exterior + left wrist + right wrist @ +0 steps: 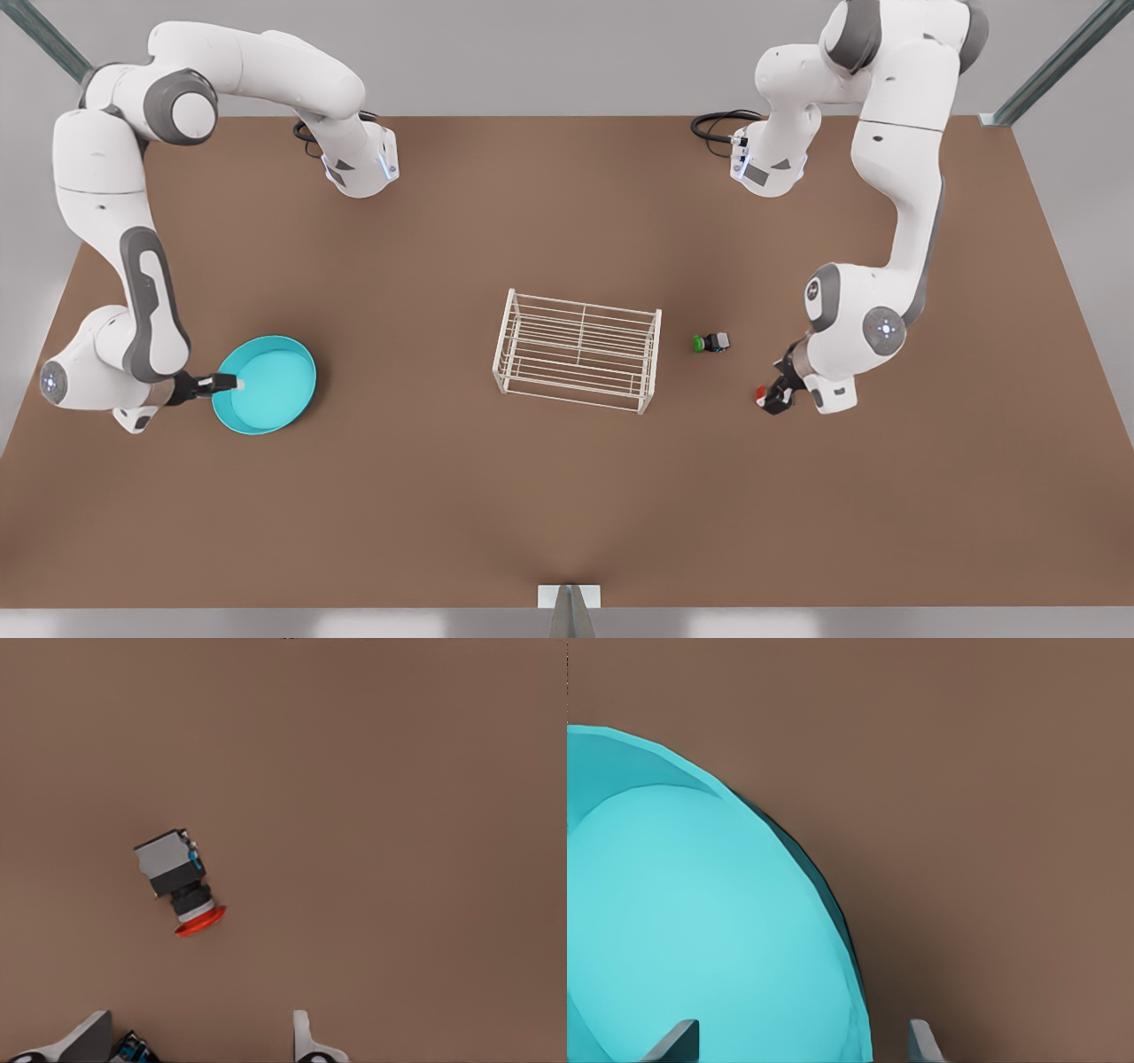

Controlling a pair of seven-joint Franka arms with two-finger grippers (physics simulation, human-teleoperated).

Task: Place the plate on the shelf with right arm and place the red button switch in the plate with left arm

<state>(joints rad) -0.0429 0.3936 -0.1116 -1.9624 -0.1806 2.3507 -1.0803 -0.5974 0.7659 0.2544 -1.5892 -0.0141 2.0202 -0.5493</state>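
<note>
The plate (266,385) lies flat on the brown table (567,496), at the front view's left and well apart from the shelf (578,351). The right gripper (226,383) reaches over the plate's left rim from the side; in the right wrist view the plate (700,930) lies below, its rim running between the two spread fingertips (678,1041), one over the dish and one over the bare table. The gripper is released, clasping nothing.

The shelf stands upright mid-table with nothing on its slatted top.

The red switch (762,395) lies on its side on the table at the front view's right, well apart from the shelf. The left gripper (778,397) is right over it. In the left wrist view the switch (180,881) rests on the table, red cap pointing toward the gripper, its fingertips (306,1041) set wide apart and short of the switch, gripping nothing.

A green switch (711,342) lies between the shelf and the red one, nearer the shelf.
</note>
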